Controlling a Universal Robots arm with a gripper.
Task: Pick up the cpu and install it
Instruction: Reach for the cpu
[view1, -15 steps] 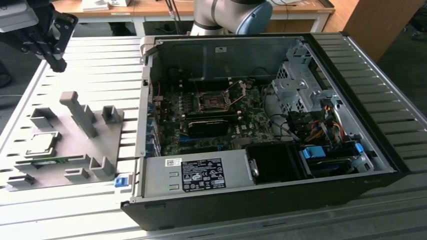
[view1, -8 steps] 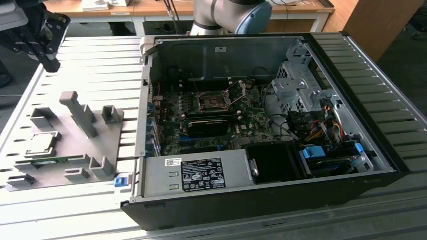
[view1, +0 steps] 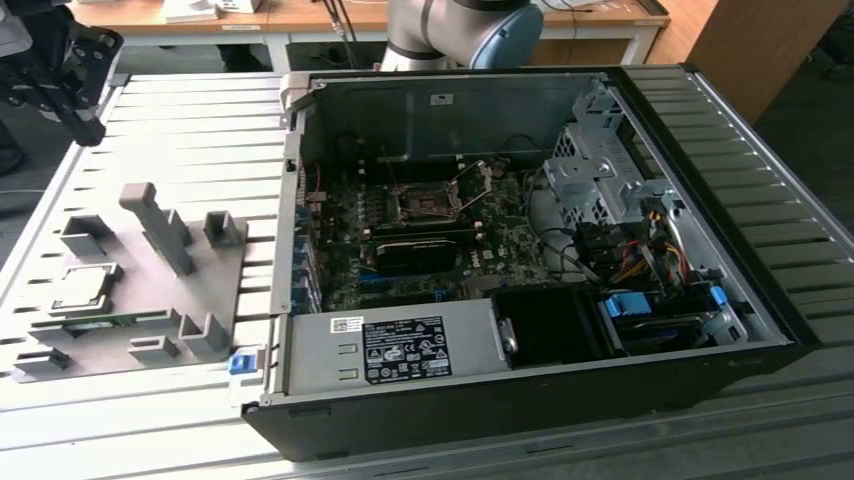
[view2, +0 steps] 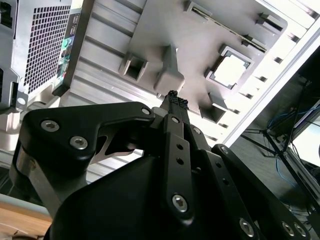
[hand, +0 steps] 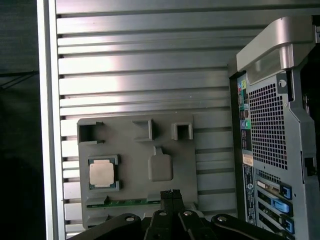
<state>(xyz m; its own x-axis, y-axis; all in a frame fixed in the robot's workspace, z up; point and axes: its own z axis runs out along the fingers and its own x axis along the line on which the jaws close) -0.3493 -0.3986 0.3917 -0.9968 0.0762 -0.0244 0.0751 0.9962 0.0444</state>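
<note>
Cpu (hand: 102, 173) sits in a pocket by the fixture's (hand: 135, 155) edge. Gripper (view2: 175, 102) hangs over the fixture, fingers together, holding nothing.

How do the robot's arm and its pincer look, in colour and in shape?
In the exterior view, the arm is a silver-grey tube with a light blue joint cap. The pincer is matte black: angular linkage plates fastened with round silver screws, and narrow fingers ending in textured tips.
</note>
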